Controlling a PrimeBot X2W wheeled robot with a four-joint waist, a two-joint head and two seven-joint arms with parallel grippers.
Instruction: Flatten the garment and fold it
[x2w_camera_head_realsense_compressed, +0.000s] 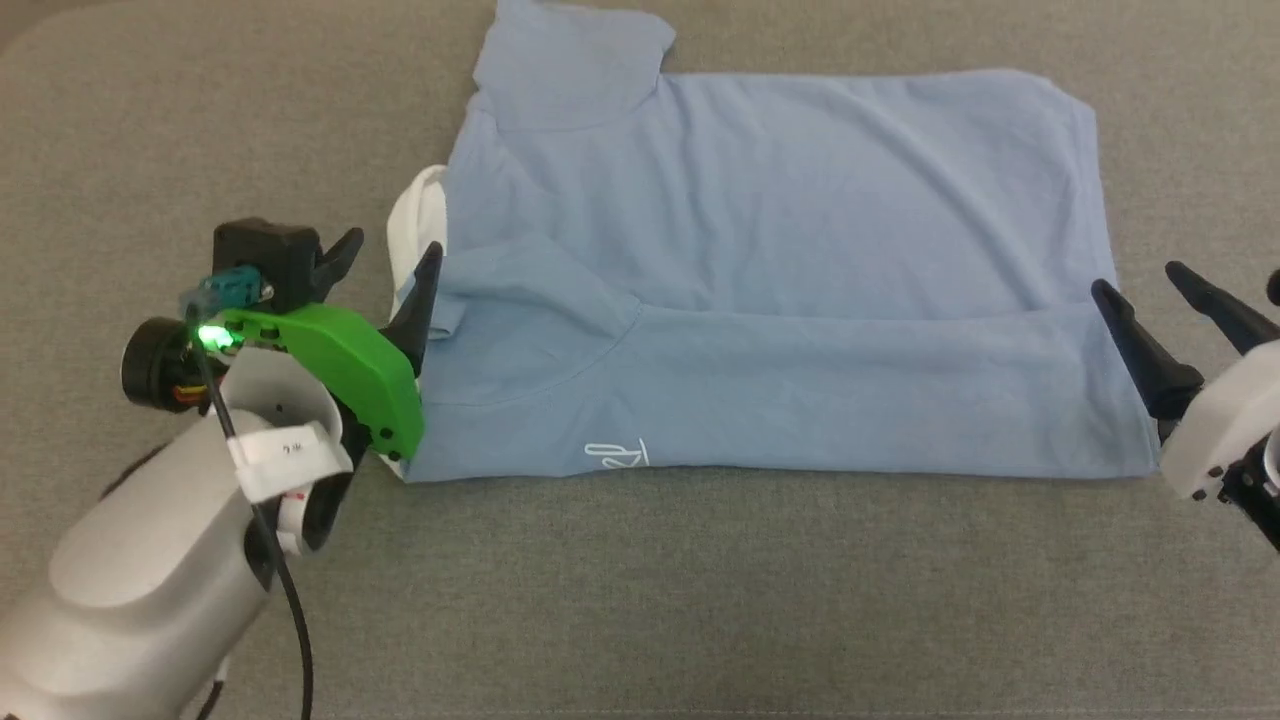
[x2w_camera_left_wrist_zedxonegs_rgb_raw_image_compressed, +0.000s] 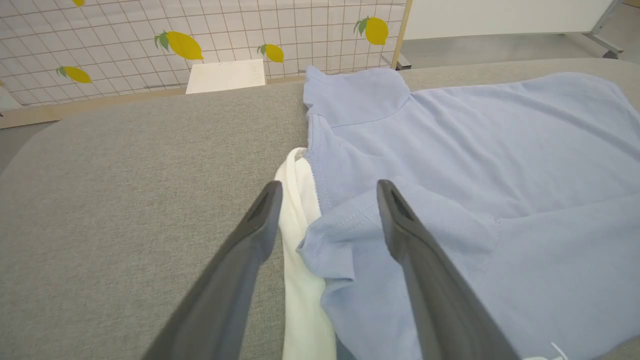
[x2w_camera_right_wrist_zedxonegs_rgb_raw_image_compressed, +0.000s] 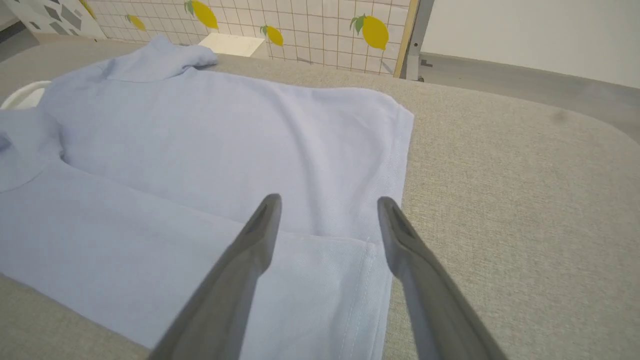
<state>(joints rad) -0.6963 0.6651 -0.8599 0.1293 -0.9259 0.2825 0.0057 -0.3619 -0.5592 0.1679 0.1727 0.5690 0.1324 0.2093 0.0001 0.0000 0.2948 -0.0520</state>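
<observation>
Two open, empty hands flank the folded garment (x2w_camera_head_realsense_compressed: 780, 250): left hand (x2w_camera_head_realsense_compressed: 390, 250) at its collar (x2w_camera_head_realsense_compressed: 415, 215), right hand (x2w_camera_head_realsense_compressed: 1138, 280) at its hem (x2w_camera_head_realsense_compressed: 1095, 200).

The polo shirt (x2w_camera_head_realsense_compressed: 800, 250) lies on the table (x2w_camera_head_realsense_compressed: 700, 600), collar (x2w_camera_head_realsense_compressed: 415, 215) leftward, hem (x2w_camera_head_realsense_compressed: 1095, 200) rightward, near edge folded over. The left gripper (x2w_camera_head_realsense_compressed: 393, 246) straddles the collar end, not touching; the right gripper (x2w_camera_head_realsense_compressed: 1138, 278) straddles the hem's near corner.

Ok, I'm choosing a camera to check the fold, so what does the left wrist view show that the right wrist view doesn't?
Left wrist view: the open left gripper at the folded-in sleeve cuff, and a bit of the white logo. Right wrist view: the open right gripper over the folded hem corner. Both: the garment, its white collar, the grey table, the lemon-print panel.
</observation>
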